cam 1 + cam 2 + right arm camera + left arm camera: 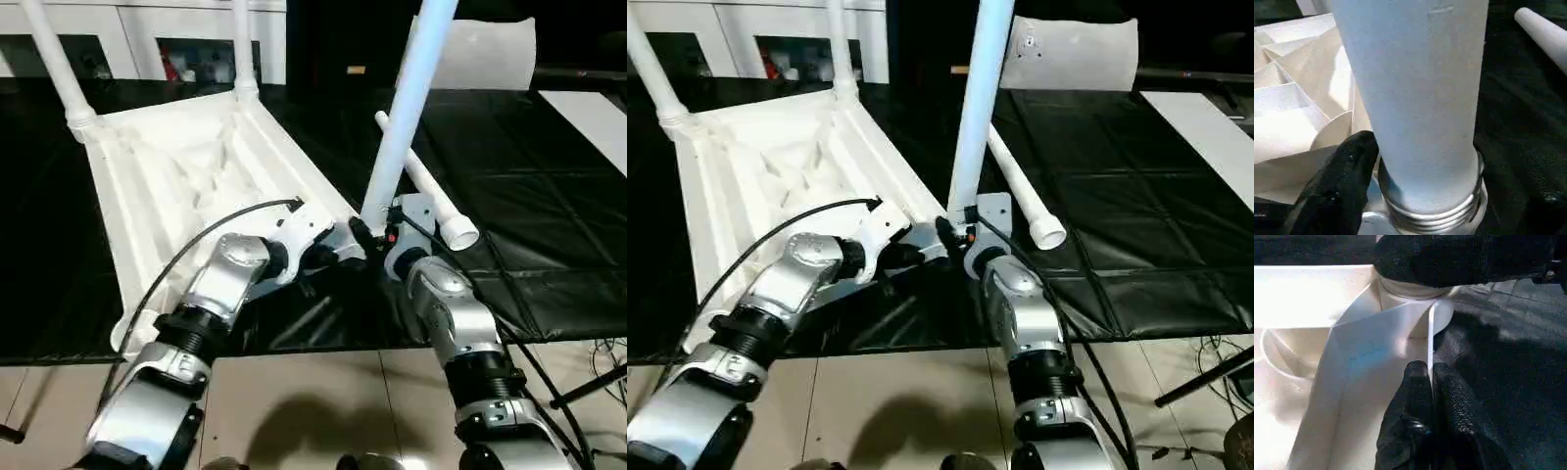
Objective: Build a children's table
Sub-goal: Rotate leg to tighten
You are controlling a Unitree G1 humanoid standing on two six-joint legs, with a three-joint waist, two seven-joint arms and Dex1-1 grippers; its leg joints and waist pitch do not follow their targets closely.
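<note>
The white tabletop [186,166] lies upside down on the black mat, its ribbed underside facing up. Two white legs [59,69] [241,49] stand in its far corner sockets. A third leg [407,108] stands upright in the near right corner socket, its threaded collar [1430,215] at the base. My right gripper [377,238] sits around that leg's base. My left gripper [1431,377] is shut on the tabletop's thin rim wall [1420,318] right beside that socket. One more leg [431,196] lies loose on the mat, just right of the standing one.
The black mat [529,196] ends near my forearms, with beige floor in front. A flat white sheet [598,117] lies at the far right. White cabinets [147,39] line the back. Cables and a stand [598,377] sit at the lower right.
</note>
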